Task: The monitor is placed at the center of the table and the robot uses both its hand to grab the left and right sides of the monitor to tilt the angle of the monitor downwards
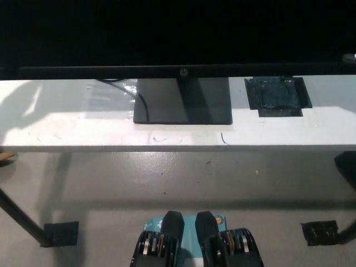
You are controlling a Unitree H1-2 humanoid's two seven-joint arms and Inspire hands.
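The monitor [178, 33] fills the whole top of my view, from nine o'clock round to three o'clock. Its dark screen runs off the frame at the top and both sides, so its left and right edges are cut off. Only its lower bezel with a small logo at twelve o'clock shows clearly. Its flat black stand base [183, 101] sits on the white bench [67, 128] just below the bezel, near centre. A thin cable [140, 99] curls past the base's left edge. At two o'clock a patch of black tape [276, 95] lies on the bench. Of my robot hands only the tip of the right one is in view, so I cannot tell whether they are wide, narrow or holding the monitor's sides.
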